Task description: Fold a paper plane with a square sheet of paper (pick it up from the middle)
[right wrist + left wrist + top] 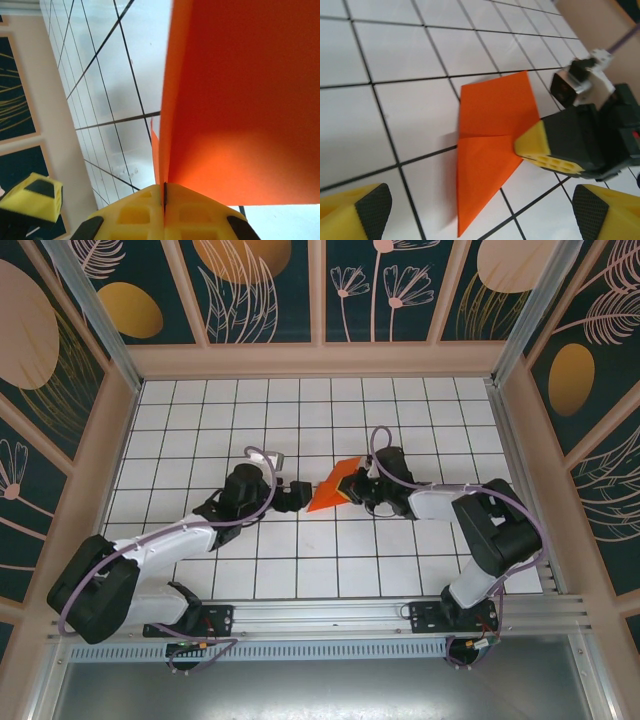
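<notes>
The orange-red sheet of paper (333,485) is folded into a pointed, plane-like shape with a triangular nose, and it is held up off the white grid tiles at the table's middle. In the left wrist view the paper (490,150) is held tilted with its tip toward the camera. My right gripper (358,485) is shut on the paper's right edge, its yellow fingertips (535,145) pinching it. In the right wrist view the jaws (164,192) meet on the paper (240,100), which rises upright from them. My left gripper (300,492) stands open just left of the paper, its fingers (370,205) wide apart and holding nothing.
The white tiled table (200,410) is walled by patterned panels at the back and sides. A metal rail (330,615) carrying the arm bases runs along the near edge. One left fingertip (37,197) shows at the lower left of the right wrist view.
</notes>
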